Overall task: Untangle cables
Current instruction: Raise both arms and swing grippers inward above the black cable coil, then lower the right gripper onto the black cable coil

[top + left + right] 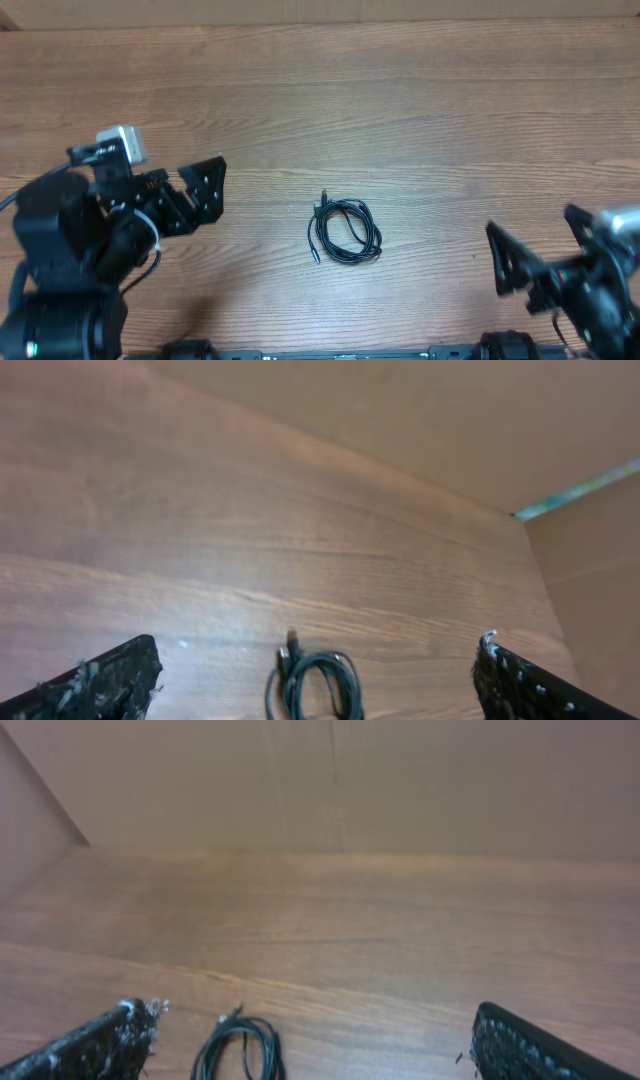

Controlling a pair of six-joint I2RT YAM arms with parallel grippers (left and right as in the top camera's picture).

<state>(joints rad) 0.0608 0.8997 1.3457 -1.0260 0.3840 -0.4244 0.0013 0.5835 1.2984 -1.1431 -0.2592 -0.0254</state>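
On the wooden table (400, 100), cables (344, 232) lie between both wide-open, empty jaws.

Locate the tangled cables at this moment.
Overhead view: the cables lie coiled on the wooden table near its middle, between the left gripper and right gripper, touching neither.

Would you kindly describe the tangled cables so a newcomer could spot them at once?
Start at the wooden table, then its middle, between the left hand and right hand. There lie the cables: a small coil, thin and looped, unlike the blocky black hands.
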